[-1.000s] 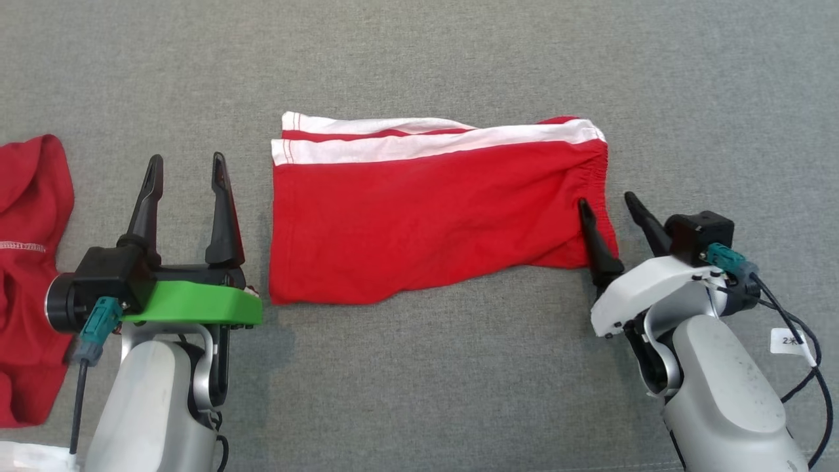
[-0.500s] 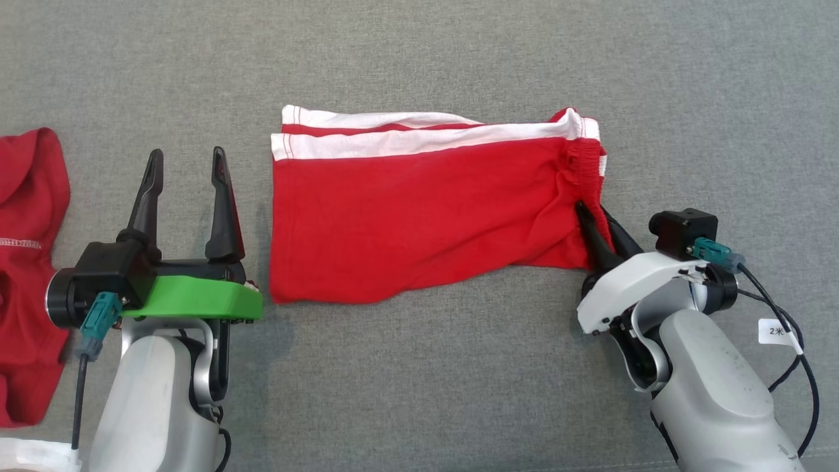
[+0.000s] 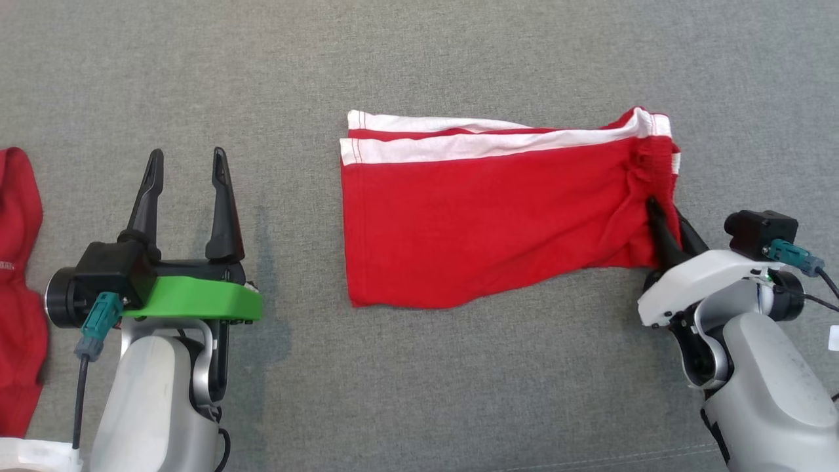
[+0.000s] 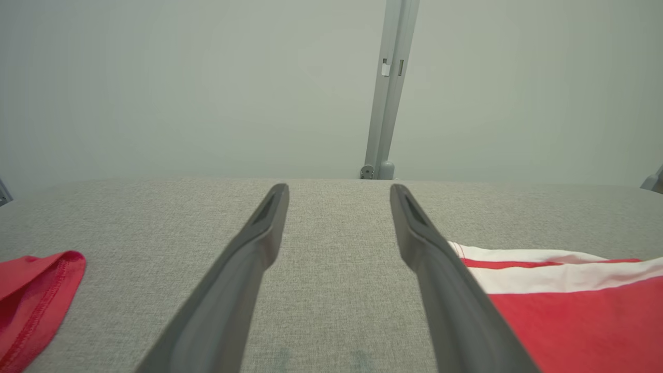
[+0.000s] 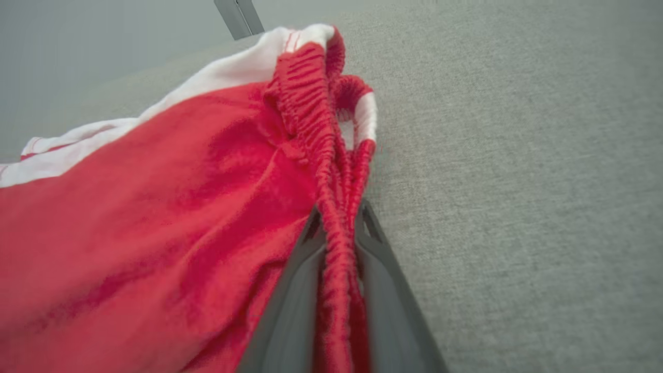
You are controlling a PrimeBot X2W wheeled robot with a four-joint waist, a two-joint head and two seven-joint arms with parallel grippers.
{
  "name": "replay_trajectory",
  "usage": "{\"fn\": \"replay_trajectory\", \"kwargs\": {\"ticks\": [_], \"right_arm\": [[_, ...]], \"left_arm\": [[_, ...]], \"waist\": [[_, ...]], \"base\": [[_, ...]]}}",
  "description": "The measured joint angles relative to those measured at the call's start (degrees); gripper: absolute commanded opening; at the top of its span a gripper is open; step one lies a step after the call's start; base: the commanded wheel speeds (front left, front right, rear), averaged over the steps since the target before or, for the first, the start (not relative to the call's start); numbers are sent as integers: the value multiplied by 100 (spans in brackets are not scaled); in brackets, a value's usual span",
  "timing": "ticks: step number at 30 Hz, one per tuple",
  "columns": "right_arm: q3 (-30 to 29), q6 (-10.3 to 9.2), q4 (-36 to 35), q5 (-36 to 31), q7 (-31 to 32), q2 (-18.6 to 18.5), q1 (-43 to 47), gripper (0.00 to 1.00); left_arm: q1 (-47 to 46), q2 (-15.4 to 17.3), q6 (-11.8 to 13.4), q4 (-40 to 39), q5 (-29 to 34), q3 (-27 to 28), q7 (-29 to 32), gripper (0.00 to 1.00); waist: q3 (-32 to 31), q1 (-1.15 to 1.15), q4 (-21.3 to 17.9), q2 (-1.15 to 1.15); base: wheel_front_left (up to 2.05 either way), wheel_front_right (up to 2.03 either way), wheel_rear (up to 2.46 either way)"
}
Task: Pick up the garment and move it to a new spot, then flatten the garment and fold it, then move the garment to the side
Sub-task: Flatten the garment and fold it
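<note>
Grey cloth tabletop (image 3: 419,59), folded red shorts (image 3: 485,236) flat on it: light, limp, likely to bunch; my right gripper (image 3: 664,219) is pinched on their elastic waistband (image 5: 311,103), the firmest hold; left gripper (image 3: 187,190) gapes empty, left of the shorts.

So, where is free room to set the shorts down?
Free: grey surface beyond the shorts, and between shorts and left gripper. Crowded: far left by the other red garment; right, where the right gripper pinches the waistband.

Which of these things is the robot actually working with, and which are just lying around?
In the job:
- shorts
- right gripper, clamped on them

Lying about:
- red cloth at far left
- left gripper, open, holding nothing
- metal post
</note>
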Motion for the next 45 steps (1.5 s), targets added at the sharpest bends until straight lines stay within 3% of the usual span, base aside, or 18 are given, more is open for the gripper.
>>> {"fn": "replay_trajectory", "kwargs": {"ticks": [11, 17, 25, 35, 36, 37, 38, 45], "right_arm": [[1123, -5, -1950, 1056, 873, -292, -65, 0], [1903, -5, -2580, 1523, 1396, -122, -235, 0], [2772, -5, -1973, 1846, 1490, 224, -762, 0], [3297, -5, -773, 1895, 976, 324, -1218, 0], [3329, -5, -711, 1895, 889, 327, -1257, 12], [3362, -5, -662, 1895, 802, 331, -1295, 49], [3408, -5, -626, 1898, 734, 331, -1329, 100], [3701, -5, -690, 1678, -103, 227, -1488, 100]], "left_arm": [[2, -65, -70, 118, 60, -22, 0, 100], [-16, -120, -103, 172, 70, -77, 0, 100], [-144, -188, -131, 175, 75, -132, -1, 100], [-202, -244, -149, 198, 66, -144, -1, 100], [-202, -245, -149, 196, 66, -136, -1, 100], [-202, -246, -149, 197, 66, -127, -1, 100], [-202, -248, -149, 197, 67, -123, -1, 100], [-202, -261, -153, 216, 101, -94, -1, 100]], "waist": [[-81, 0, -20, 0], [-70, 0, 142, 0], [51, 0, 469, 0], [233, 0, 776, 0], [244, 0, 778, 0], [249, 0, 771, 0], [251, 0, 760, 0], [212, 0, 638, 0]], "base": [[0, 0, 0], [0, 0, 0], [0, 0, 0], [0, 0, 0], [0, 0, 0], [0, 0, 0], [0, 0, 0], [0, 0, 0]]}}
